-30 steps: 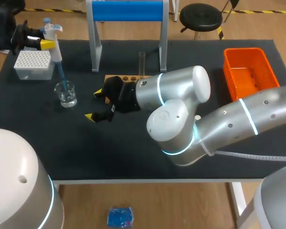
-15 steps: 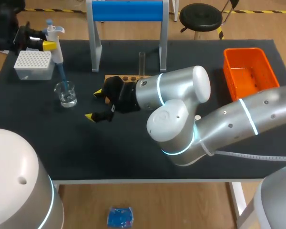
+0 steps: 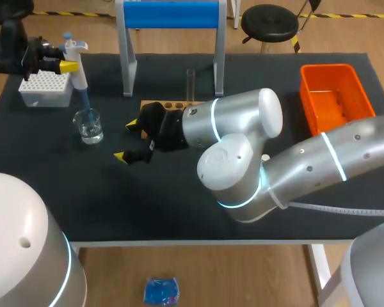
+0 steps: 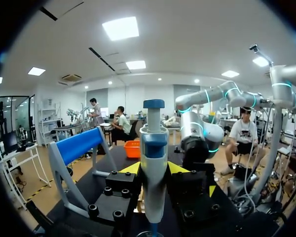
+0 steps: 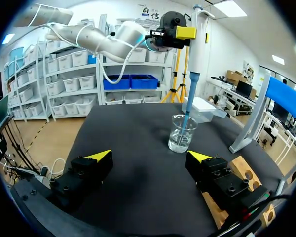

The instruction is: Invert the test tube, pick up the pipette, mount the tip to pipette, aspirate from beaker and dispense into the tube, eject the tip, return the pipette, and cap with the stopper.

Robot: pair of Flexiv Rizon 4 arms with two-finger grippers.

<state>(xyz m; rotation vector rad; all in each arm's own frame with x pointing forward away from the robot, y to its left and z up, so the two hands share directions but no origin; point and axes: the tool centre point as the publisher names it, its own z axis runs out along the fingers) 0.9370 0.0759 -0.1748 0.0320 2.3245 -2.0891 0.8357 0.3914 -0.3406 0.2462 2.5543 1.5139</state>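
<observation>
My left gripper [image 3: 65,62] is shut on the white and blue pipette [image 3: 77,64], held upright at the table's far left. In the left wrist view the pipette [image 4: 154,163] stands between the yellow fingertips [image 4: 130,169]. Its blue tip [image 5: 186,116] reaches down into the glass beaker [image 3: 88,125], which holds a little clear liquid [image 5: 180,143]. The test tube [image 3: 191,83] stands upright in the wooden rack [image 3: 169,104]. My right gripper [image 3: 127,141] lies low over the mat between beaker and rack, open and with nothing in it [image 5: 150,158].
A white tip box [image 3: 45,86] sits behind the beaker. The blue-topped stand [image 3: 169,16] rises at the back middle, and an orange bin [image 3: 336,96] is at the far right. My right arm's big joints [image 3: 237,147] cover the table's middle.
The left gripper and pipette have shifted slightly toward the right, with the tip still in the beaker. The right arm has not moved.
</observation>
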